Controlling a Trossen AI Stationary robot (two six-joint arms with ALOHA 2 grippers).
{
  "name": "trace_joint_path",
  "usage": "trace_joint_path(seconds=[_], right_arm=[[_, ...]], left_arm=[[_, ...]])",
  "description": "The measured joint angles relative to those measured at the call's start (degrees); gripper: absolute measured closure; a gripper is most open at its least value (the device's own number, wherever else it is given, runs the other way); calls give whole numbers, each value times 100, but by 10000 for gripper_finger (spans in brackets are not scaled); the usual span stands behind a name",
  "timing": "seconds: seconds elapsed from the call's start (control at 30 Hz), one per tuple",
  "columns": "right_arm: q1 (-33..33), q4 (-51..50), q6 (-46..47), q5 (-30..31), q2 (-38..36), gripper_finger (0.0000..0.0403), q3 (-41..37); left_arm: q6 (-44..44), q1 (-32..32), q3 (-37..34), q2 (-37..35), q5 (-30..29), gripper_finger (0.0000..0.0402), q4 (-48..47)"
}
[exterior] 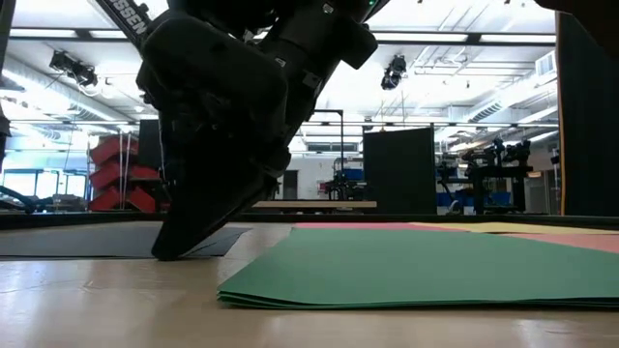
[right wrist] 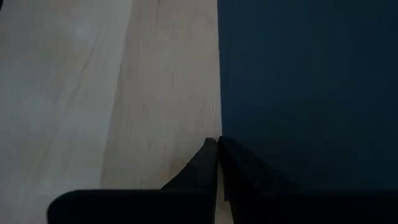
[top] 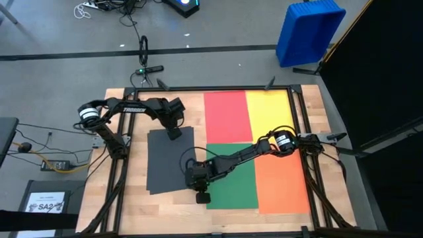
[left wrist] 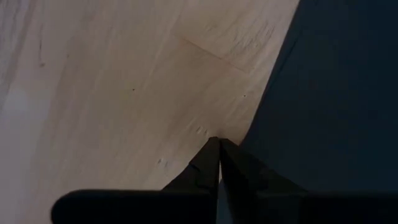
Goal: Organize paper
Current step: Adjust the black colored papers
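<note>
1. Wooden tabletop (top: 132,198) carries flat matte rectangular paper sheets: red sheet (top: 225,116) and yellow sheet (top: 269,112) side by side at the far edge, green sheet (top: 231,178) and orange sheet (top: 281,182) below them toward the near edge, dark grey sheet (top: 168,162) lying apart, slightly skewed, left of the green one.
2. Left gripper (top: 174,133): jaws closed, holding nothing, tip down at the grey sheet's far edge.
3. Right gripper (top: 202,196): jaws closed, empty, low over the tabletop by the grey sheet's near right corner, beside the green sheet's left edge.
</note>
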Motion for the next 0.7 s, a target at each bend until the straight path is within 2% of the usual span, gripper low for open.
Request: trace_joint_path(seconds=[0.33, 0.43, 0.57, 0.7], right_arm=[[197, 297, -175, -360, 20, 403, 224], [184, 362, -179, -382, 20, 403, 313], [28, 54, -360, -188, -29, 403, 311], [-353, -514, -728, 159, -334, 403, 308]], left_arm=[[150, 126, 382, -245, -264, 402, -361], [188, 243, 351, -413, -271, 402, -758], [27, 182, 223, -1093, -270, 402, -1196], [-568, -381, -62, -2232, -286, 402, -1521]])
